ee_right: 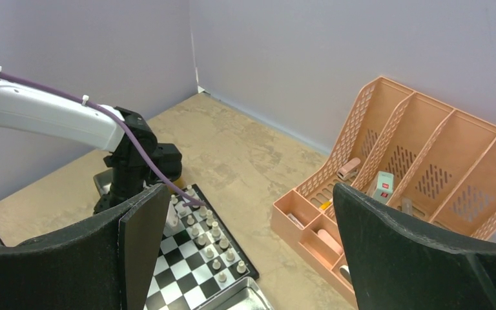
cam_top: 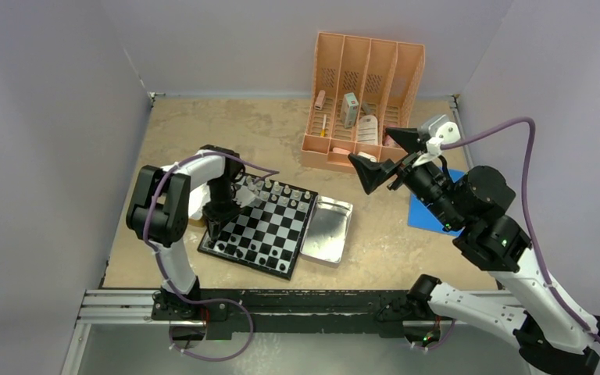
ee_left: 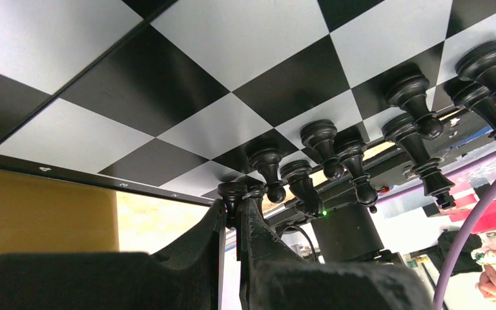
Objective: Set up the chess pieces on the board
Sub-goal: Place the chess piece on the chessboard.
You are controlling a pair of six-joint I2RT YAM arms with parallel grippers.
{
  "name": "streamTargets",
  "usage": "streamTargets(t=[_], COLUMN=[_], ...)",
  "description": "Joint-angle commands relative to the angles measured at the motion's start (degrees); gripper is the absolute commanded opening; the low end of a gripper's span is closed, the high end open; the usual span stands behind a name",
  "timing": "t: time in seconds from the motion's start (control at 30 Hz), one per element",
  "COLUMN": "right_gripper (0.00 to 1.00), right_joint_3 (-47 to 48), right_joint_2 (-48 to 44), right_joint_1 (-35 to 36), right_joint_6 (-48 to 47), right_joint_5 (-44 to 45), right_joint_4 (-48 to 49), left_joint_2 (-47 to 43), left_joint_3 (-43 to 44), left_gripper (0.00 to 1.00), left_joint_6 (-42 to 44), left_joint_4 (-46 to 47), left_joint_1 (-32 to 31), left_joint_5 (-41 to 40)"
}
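On the mottled beige counter [cam_top: 203, 133], between pale lilac walls [cam_top: 47, 117], the black-and-silver checkered board [cam_top: 269, 228] is laid. A black chess piece [ee_left: 232, 192] is grasped by the left fingers [ee_left: 197, 245]; the right fingers [ee_right: 394, 252] are spread.

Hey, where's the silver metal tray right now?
In the top view, the silver tray lies just right of the board, between it and the blue pad, on the near side of the orange organizer.

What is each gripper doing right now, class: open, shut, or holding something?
Left gripper: closed on a black chess piece at the edge of the board.
Right gripper: open, holding nothing.
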Motion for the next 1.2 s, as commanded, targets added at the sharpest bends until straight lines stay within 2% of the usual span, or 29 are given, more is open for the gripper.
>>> streamTargets(t=[0.0,1.17], right_gripper=[0.99,0.99], right_joint_3=[1.2,0.6], right_joint_2=[-0.8,-1.6], right_joint_1=[0.2,0.2], right_joint_6=[-1.1,-1.4], right_joint_5=[1.2,2.7], right_joint_4=[1.3,1.4], left_joint_2=[0.8,1.9], left_joint_3=[1.2,3.7], left_gripper=[0.04,0.10], left_joint_6=[-0.9,-0.7], left_joint_4=[0.3,0.4], left_joint_1=[-0.1,-0.2], left_joint_5=[-0.7,-2.1])
